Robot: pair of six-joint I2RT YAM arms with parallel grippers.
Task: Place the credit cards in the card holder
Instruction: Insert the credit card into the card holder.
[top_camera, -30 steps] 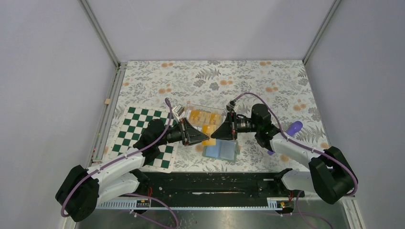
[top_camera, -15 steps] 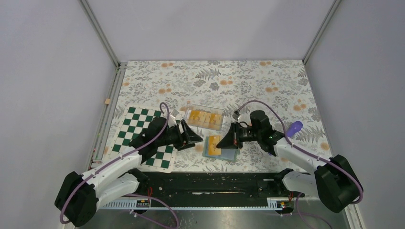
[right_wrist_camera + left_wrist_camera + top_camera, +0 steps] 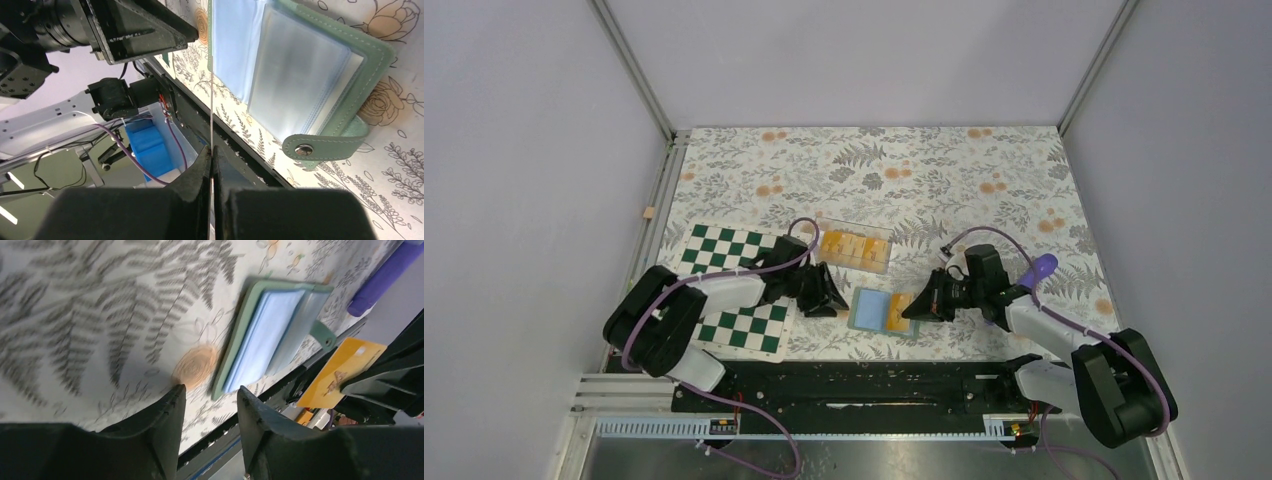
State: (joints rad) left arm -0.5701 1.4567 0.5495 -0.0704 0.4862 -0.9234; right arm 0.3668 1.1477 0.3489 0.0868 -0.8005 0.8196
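The card holder (image 3: 869, 309) lies open on the floral cloth, green with clear blue sleeves; it also shows in the left wrist view (image 3: 270, 335) and the right wrist view (image 3: 300, 70). My right gripper (image 3: 916, 308) is shut on one orange-yellow credit card (image 3: 898, 311), held over the holder's right half. In the right wrist view the card (image 3: 212, 75) shows edge-on, pinched at my right gripper (image 3: 212, 150). In the left wrist view the card (image 3: 340, 372) shows beyond the holder. My left gripper (image 3: 836, 301) is open and empty just left of the holder, low over the cloth (image 3: 210, 395). Several more credit cards (image 3: 854, 248) lie in a clear tray.
The green-and-white chequered board (image 3: 724, 290) lies at the left under my left arm. A purple object (image 3: 1042, 268) lies at the right, also in the left wrist view (image 3: 382, 277). The clear tray (image 3: 880, 232) stands just behind the holder. The black base rail (image 3: 854, 385) runs along the near edge.
My right gripper has carried the card from beside the tray down and right over the holder. My left gripper has drawn back to the left and lowered beside the holder.
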